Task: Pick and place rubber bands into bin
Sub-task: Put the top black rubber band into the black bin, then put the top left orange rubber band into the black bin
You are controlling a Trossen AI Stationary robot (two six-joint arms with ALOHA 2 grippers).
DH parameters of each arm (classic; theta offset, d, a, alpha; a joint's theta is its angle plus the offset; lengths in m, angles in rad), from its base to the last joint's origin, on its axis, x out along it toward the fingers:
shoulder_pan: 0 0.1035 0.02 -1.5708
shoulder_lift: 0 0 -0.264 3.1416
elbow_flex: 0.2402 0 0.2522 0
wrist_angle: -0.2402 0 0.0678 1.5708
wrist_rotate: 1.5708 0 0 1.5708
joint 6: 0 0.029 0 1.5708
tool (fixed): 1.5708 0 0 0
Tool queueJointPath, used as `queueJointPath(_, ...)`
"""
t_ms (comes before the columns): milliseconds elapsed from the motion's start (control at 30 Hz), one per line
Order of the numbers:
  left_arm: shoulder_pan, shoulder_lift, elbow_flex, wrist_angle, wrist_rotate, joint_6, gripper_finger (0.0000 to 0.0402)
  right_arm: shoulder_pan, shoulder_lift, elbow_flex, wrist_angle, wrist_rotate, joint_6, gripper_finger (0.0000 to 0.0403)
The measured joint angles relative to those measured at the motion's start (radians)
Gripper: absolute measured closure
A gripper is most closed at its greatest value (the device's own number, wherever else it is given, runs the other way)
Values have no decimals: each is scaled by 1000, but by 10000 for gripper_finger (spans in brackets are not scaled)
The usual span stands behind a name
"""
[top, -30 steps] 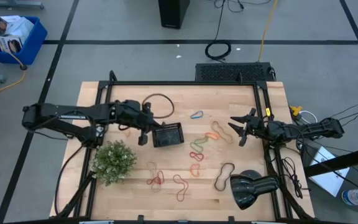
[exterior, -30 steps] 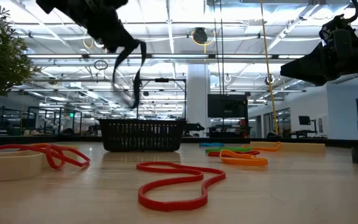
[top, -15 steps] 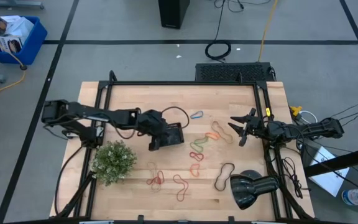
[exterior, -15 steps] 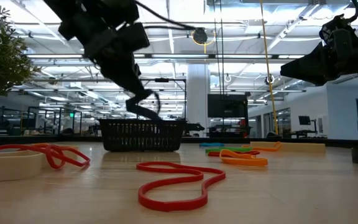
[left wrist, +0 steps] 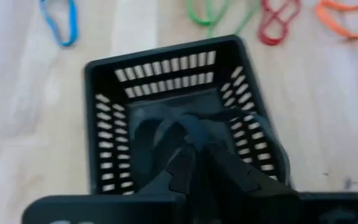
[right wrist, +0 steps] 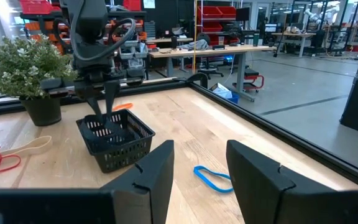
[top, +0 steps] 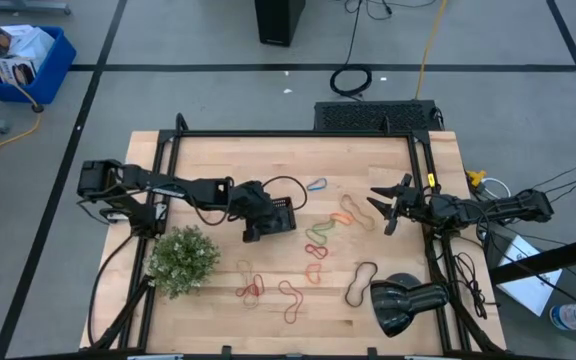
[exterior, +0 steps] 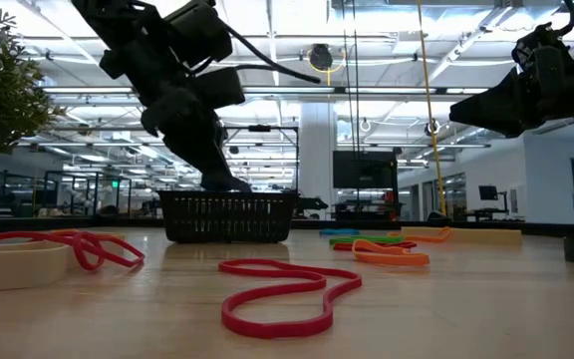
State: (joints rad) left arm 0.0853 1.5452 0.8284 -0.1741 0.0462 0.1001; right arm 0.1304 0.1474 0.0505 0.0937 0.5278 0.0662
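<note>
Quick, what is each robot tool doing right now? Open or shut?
Left tool: down inside the bin with a black rubber band; open or shut, cannot be told.
Right tool: open, holding nothing.

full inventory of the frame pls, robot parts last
bin: one, black mesh, table centre-left.
black band: one, in the bin under the left fingers.
rubber bands on table: about ten; blue beyond the bin, orange, tan, green, red right of it; red, black near the front edge.
plant: one, green, front left.
lamp: one, black, front right.
blue crate: one, floor, far left.
left gripper: over the bin, fingers lowered inside.
right gripper: right side, open, waiting.
</note>
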Motion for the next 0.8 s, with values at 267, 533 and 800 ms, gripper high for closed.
queueJointPath(267, 0, 0, 0, 1, -92, -16, 361, 0, 0, 0, 0, 0, 0, 261)
queueJointPath(533, 0, 0, 0, -12, -100, -3, 362, 0, 0, 0, 0, 0, -2, 261)
queueJointPath(800, 0, -88, 0, -124, -152, -15, 360, 0, 0, 0, 0, 0, -3, 261)
